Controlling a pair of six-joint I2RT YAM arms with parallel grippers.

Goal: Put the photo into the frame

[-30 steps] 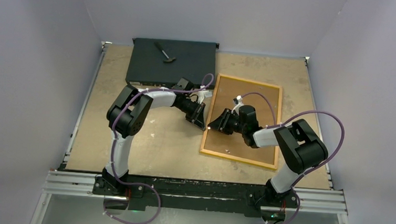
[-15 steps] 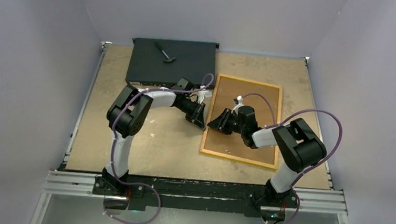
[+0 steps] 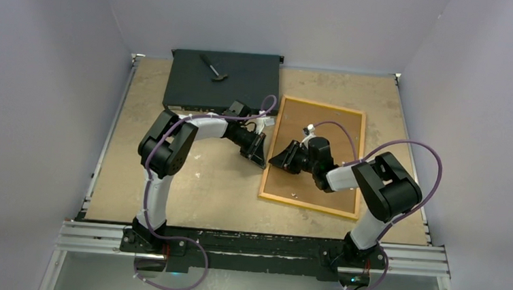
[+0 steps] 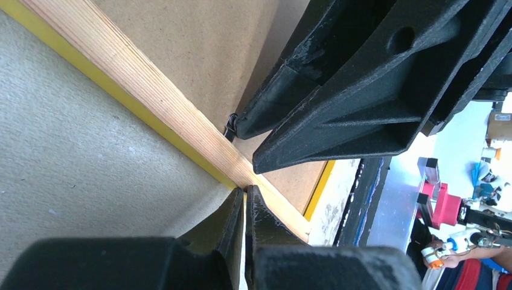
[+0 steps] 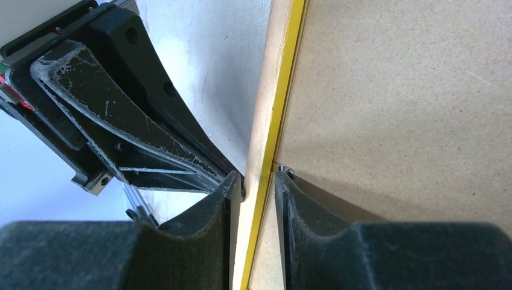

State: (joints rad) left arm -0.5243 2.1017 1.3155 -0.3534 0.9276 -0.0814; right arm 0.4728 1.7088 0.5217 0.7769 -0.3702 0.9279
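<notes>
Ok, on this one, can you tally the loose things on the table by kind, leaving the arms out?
frame: 1
backing board, lying inside the frame: 1
black flat box: 1
small tool, lying on the box: 1
photo: 0 in view
Total: 4

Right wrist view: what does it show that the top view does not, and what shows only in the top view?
Only the right wrist view: the right claw straddling the wooden rail of the frame, with a small metal clip by one finger. Only the top view: the whole frame lying back up on the table, and a black box with a tool on it. Both: the frame, its brown backing board, and the left claw at its outer edge.
</notes>
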